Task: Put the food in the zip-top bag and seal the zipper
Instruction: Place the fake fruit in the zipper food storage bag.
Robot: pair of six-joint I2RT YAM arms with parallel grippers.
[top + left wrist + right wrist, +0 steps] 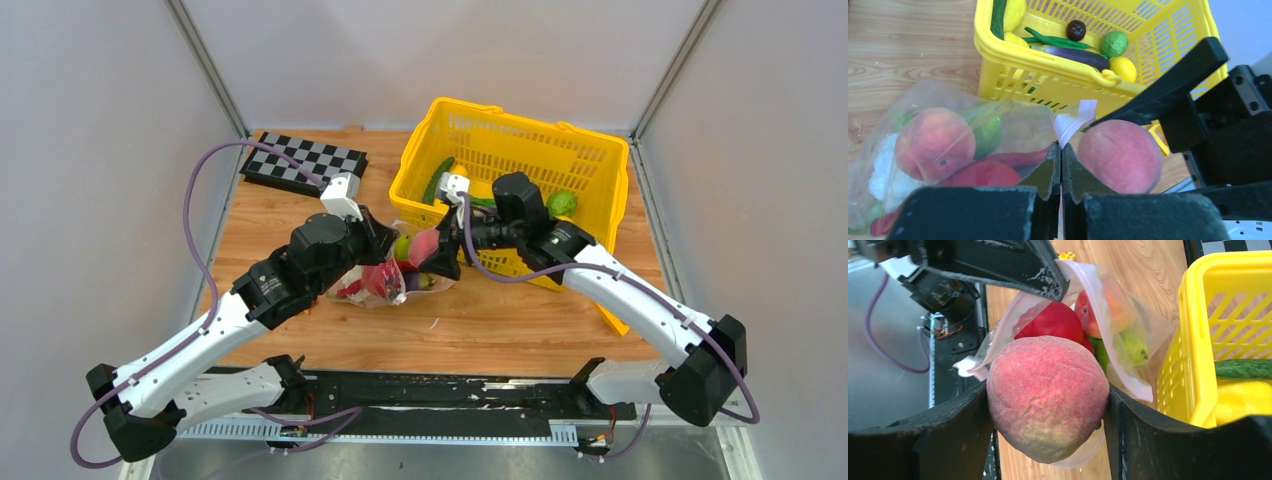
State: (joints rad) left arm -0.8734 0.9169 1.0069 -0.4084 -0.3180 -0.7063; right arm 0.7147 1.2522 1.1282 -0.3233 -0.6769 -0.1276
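The clear zip-top bag [1013,122] lies on the table left of the basket, with a peach [935,142], a red fruit [985,175], a green piece and white pieces inside. My left gripper [1061,150] is shut on the bag's pale mouth edge [1070,125] and holds it up. My right gripper [1048,395] is shut on a pink-red peach [1048,395], held at the bag's mouth [1088,285]. The same peach shows in the left wrist view [1120,157] and the top view [424,245]. The zipper's white slider is visible at the end of the bag's mouth edge.
The yellow basket [590,155] stands at the back right, close behind the bag, holding a cucumber [437,180], eggplant [1073,52], lime [1113,42], lemon [1123,67] and other pieces. A checkerboard [305,162] lies at the back left.
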